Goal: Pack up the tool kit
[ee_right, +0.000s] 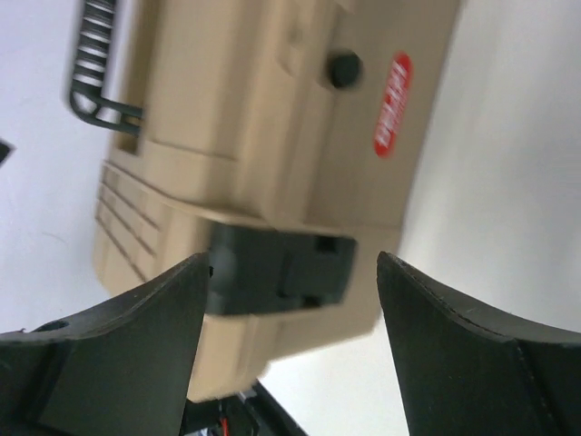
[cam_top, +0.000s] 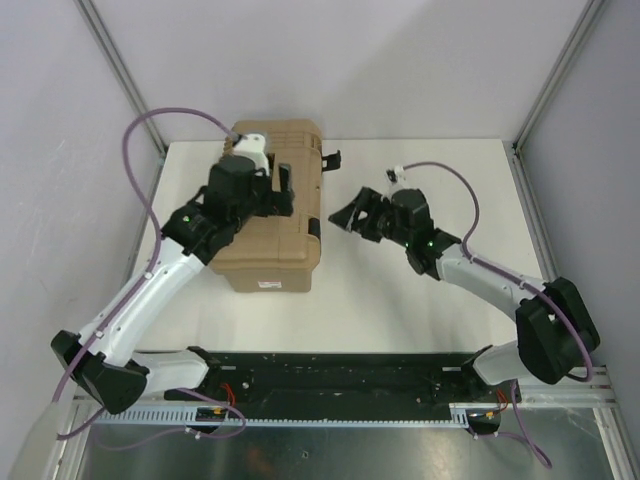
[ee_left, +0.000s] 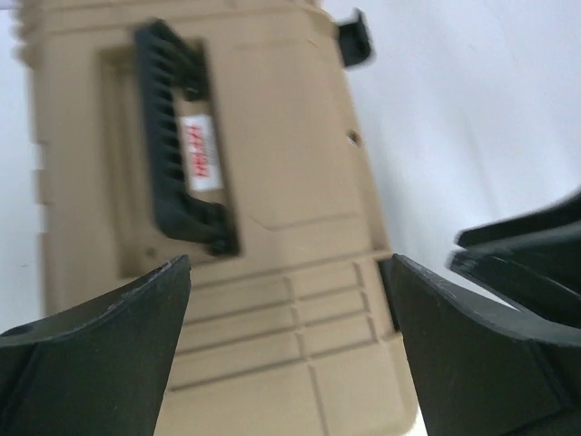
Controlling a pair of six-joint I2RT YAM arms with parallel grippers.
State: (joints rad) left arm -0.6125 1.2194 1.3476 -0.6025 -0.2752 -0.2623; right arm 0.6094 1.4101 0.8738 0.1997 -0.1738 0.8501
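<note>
White table [cam_top: 400, 280] is seen with one tan tool kit [cam_top: 265, 255] laid on its left-centre part, lid shut and facing up. Left gripper [ee_left: 289, 268] is held over the lid with its jaws spread and nothing between them. Right gripper [ee_right: 292, 263] is kept just beside the kit's right wall, apart from it, jaws spread wide and empty, pointed at the near latch [ee_right: 281, 268]. One black ribbed handle [ee_left: 177, 136] is standing up from the lid. Two black latches are counted; the far latch [ee_left: 356, 38] is swung outward. A red-white label [ee_left: 201, 153] is placed beside the handle, and a red oval label [ee_right: 392, 104] on a side wall.
</note>
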